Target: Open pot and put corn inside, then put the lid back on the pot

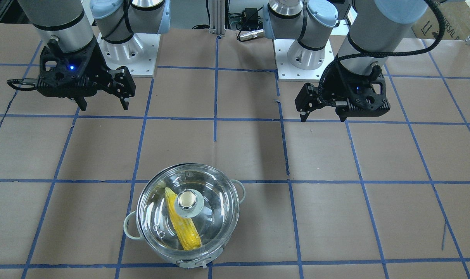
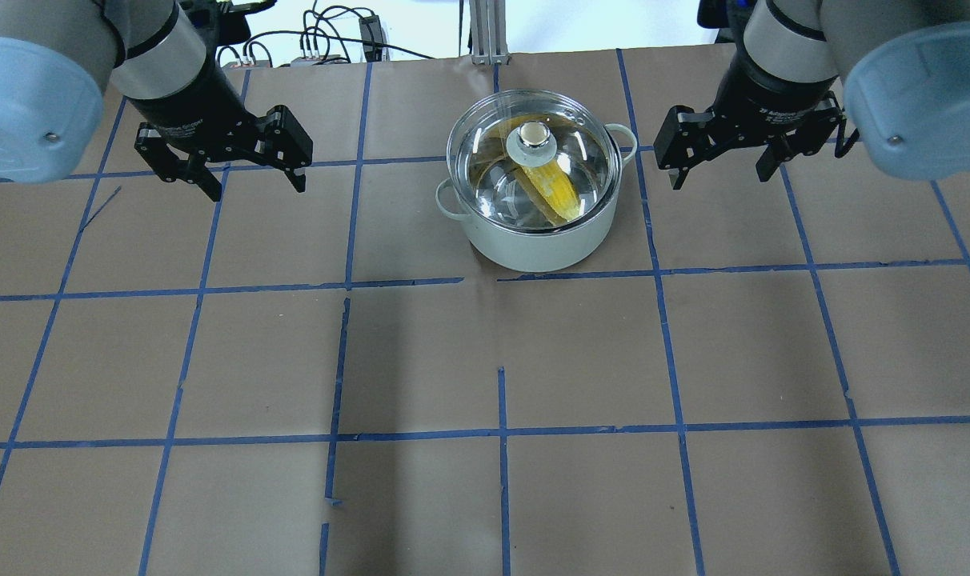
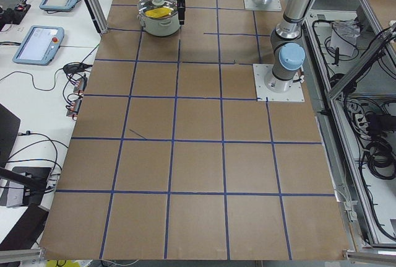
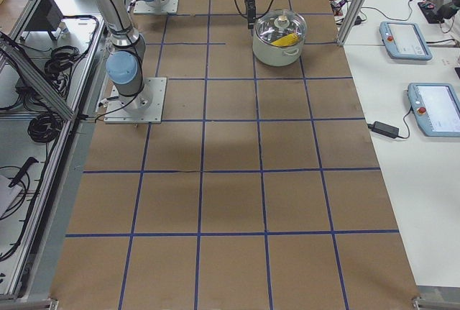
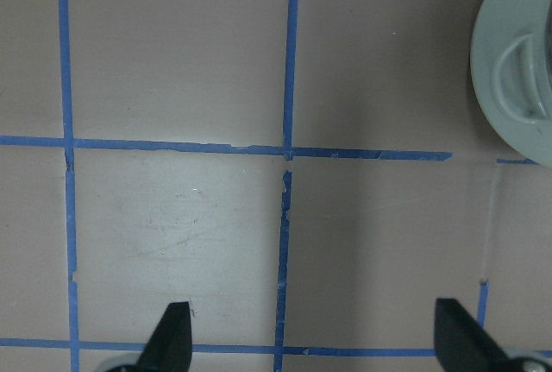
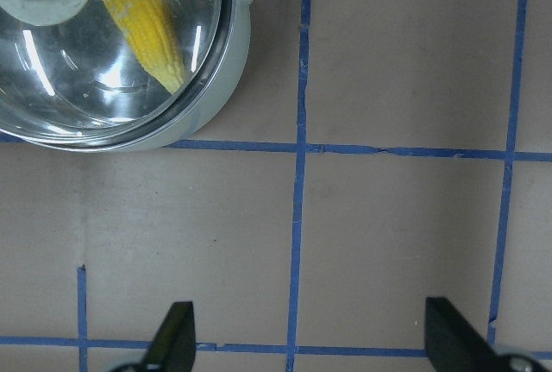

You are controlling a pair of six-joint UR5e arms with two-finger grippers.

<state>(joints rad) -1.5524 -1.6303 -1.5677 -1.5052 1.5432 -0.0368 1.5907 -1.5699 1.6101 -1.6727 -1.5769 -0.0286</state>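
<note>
The pot (image 2: 533, 248) stands at the far middle of the table, pale outside and shiny inside, with two loop handles. The clear glass lid (image 2: 585, 156) sits on it, its cream-topped knob (image 2: 535, 136) in the centre. The yellow corn (image 2: 557, 188) lies inside, seen through the glass. The front view shows the same pot (image 1: 131, 228), lid (image 1: 213, 201) and corn (image 1: 184, 226). My left gripper (image 2: 257, 188) is open and empty, left of the pot. My right gripper (image 2: 719, 178) is open and empty, right of it. The right wrist view shows the corn (image 6: 142, 18) under the lid (image 6: 103, 78).
The table is brown paper with a blue tape grid. Both arm bases (image 1: 128, 50) (image 1: 304, 54) stand at the robot's edge. Cables lie past the far edge (image 2: 333, 40). Control tablets (image 4: 406, 37) rest on the side bench.
</note>
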